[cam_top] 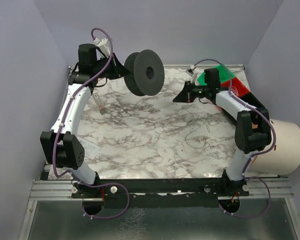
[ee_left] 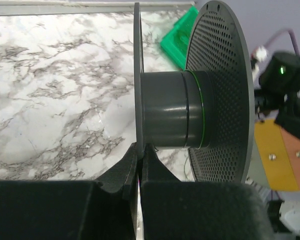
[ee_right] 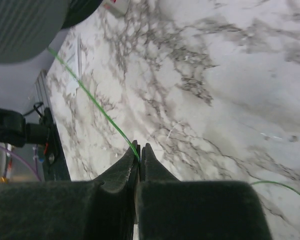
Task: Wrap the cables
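Note:
My left gripper (cam_top: 126,67) is shut on the thin flange of the black spool (cam_top: 145,72) and holds it above the table's far left; in the left wrist view my fingertips (ee_left: 141,147) pinch that flange (ee_left: 137,75). One turn of thin green wire (ee_left: 205,110) lies round the hub. My right gripper (cam_top: 177,96) is shut on the same hair-thin green cable (ee_right: 97,105), which runs taut from my fingertips (ee_right: 140,147) up to the spool (ee_right: 25,25). The loose rest of the cable (cam_top: 200,125) curls on the marble right of centre.
A green block (cam_top: 217,75) and a red block (cam_top: 238,89) lie at the far right corner. A white cylinder (cam_top: 285,147) stands off the table's right edge. A small white strip (cam_top: 98,102) lies near the left arm. Grey walls close the sides.

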